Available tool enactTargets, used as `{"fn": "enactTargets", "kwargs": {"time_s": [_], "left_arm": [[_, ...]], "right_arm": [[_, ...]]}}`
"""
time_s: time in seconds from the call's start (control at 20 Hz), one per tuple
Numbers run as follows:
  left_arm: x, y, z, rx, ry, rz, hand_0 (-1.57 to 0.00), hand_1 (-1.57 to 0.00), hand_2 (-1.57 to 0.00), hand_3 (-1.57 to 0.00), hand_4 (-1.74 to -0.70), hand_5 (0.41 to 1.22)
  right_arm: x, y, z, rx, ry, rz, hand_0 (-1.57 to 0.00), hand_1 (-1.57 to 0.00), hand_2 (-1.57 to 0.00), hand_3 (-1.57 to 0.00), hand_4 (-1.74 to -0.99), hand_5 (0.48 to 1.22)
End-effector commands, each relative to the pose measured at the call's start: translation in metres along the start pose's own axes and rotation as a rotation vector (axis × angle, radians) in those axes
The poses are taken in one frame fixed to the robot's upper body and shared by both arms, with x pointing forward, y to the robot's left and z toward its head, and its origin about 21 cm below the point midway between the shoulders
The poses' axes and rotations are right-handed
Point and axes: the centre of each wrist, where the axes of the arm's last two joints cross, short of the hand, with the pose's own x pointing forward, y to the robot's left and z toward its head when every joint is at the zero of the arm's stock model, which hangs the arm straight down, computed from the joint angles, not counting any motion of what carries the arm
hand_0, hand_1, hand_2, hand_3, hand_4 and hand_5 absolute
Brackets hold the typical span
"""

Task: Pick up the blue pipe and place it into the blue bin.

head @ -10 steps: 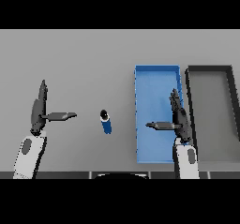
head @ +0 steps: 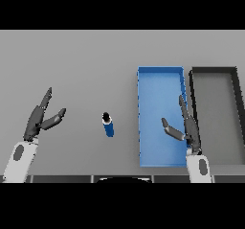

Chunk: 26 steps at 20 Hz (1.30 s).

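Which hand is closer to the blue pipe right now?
Roughly even; the left hand looks marginally nearer, out to the blue pipe's left. The right hand is on its other side, above the blue bin.

Plain grey desk (head: 86,65) filled most of view; surface matte, evenly lit, no strong shadows; darker strip ran along near edge.
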Motion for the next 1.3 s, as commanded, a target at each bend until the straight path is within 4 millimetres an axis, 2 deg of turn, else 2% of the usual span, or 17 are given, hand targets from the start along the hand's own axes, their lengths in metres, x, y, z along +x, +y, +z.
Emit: {"fn": "enactTargets", "kwargs": {"time_s": [0.0,0.2,0.35,0.6,0.75,1.0,1.25], "left_arm": [[0.0,0.003,0.0,-0.022,-0.002,-0.003,0.0,0.0,0.0,0.0,-0.96,0.592],[-0.001,0.003,0.001,-0.096,-0.029,0.009,0.0,0.0,0.0,0.0,-0.97,0.594],[0.009,0.005,0.014,-0.228,-0.042,-0.012,0.0,0.0,0.0,0.0,-1.01,0.561],[0.018,-0.038,0.023,-0.427,-0.002,0.004,0.0,0.0,0.0,0.0,-1.11,0.497],[0.018,-0.062,0.026,-0.496,0.003,-0.019,0.0,0.0,0.0,0.0,-1.14,0.464],[0.016,-0.098,0.015,-0.54,-0.009,0.014,0.0,0.0,0.0,0.0,-1.15,0.452],[0.013,-0.128,-0.001,-0.537,-0.046,0.055,0.0,0.0,0.0,0.0,-1.15,0.46]], "right_arm": [[0.003,0.003,-0.002,0.006,0.015,0.011,0.0,0.0,0.0,0.0,-1.193,0.622],[0.007,0.0,-0.002,0.007,0.023,0.015,0.0,0.0,0.0,0.0,-1.197,0.621],[0.003,-0.002,-0.002,0.017,0.024,0.03,0.0,0.0,0.0,0.0,-1.18,0.617],[0.005,-0.003,-0.005,0.021,0.035,0.04,0.0,0.0,0.0,0.0,-1.164,0.617],[0.005,-0.002,-0.001,0.013,0.031,0.015,0.0,0.0,0.0,0.0,-1.189,0.619],[0.007,0.001,-0.003,0.02,0.026,0.007,0.0,0.0,0.0,0.0,-1.218,0.627],[0.006,0.001,0.002,0.012,0.042,0.017,0.0,0.0,0.0,0.0,-1.202,0.621]]}}
